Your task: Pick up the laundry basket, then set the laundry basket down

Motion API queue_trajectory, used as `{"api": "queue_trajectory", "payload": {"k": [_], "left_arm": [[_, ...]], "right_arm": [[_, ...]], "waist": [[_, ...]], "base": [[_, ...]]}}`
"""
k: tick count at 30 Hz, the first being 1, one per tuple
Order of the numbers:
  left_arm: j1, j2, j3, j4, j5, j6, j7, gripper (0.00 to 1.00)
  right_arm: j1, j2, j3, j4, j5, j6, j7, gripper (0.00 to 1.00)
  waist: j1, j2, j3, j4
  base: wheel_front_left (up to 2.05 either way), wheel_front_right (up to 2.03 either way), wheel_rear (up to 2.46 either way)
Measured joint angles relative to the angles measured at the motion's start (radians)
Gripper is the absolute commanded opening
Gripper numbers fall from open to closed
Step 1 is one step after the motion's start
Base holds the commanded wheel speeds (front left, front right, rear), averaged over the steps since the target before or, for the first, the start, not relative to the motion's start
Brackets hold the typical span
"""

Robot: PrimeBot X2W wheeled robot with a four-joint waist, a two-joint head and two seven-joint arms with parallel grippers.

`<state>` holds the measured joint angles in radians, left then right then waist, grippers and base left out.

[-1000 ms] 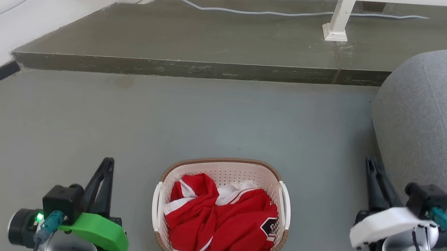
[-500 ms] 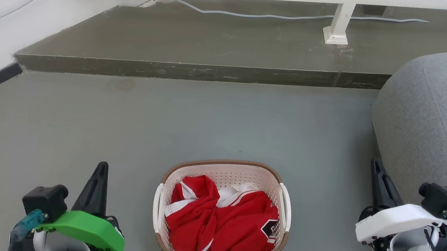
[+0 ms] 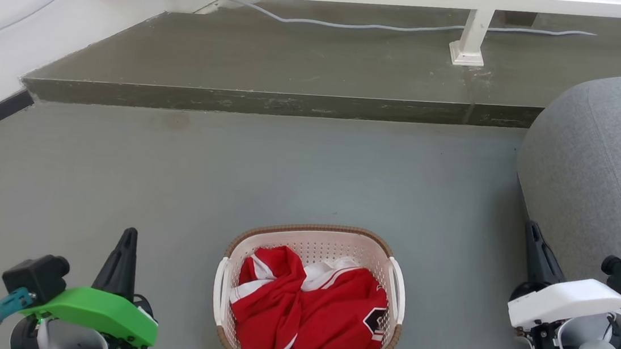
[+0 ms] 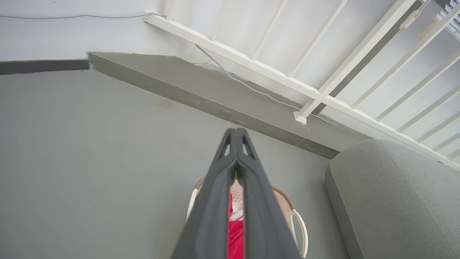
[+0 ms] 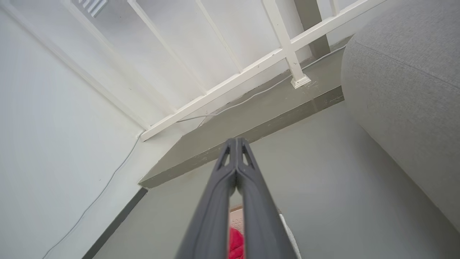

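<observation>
The laundry basket (image 3: 312,242) stands on the grey floor at the bottom middle of the head view, cream with a brown rim and white side handles. A crumpled red and white garment (image 3: 308,311) lies inside it. My left gripper (image 3: 128,235) is shut and empty, well left of the basket, fingers pointing away from me. My right gripper (image 3: 532,227) is shut too, off to the basket's right beside the sofa. Behind the shut fingers in the left wrist view, the basket's rim and a handle (image 4: 301,230) peek out. A sliver of the basket (image 5: 285,225) shows in the right wrist view.
A grey sofa (image 3: 607,169) bulges in on the right, close to my right arm. A raised concrete step (image 3: 272,102) crosses the floor ahead, with a white railing (image 3: 472,36) and a loose cable (image 3: 359,24) on it. A white wall runs along the left.
Both arms have drawn back and outward from the basket, the left gripper lower left, the right one lower right. The camera has tilted slightly, shifting the scene down. The basket stays put.
</observation>
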<state>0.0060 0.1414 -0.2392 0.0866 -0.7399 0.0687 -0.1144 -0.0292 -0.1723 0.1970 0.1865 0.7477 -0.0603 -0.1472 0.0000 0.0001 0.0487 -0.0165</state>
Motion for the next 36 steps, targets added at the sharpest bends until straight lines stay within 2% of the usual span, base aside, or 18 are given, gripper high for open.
{"api": "queue_trajectory", "payload": {"k": [36], "left_arm": [[-0.006, -0.022, 0.116, 0.076, -0.464, -0.087, 0.082, 0.0]], "right_arm": [[-0.003, 0.044, -0.135, 0.038, 0.449, 0.086, 0.105, 0.0]], "waist": [[0.0, 0.0, -0.023, 0.008]], "base": [[0.0, 0.0, 0.0]]}}
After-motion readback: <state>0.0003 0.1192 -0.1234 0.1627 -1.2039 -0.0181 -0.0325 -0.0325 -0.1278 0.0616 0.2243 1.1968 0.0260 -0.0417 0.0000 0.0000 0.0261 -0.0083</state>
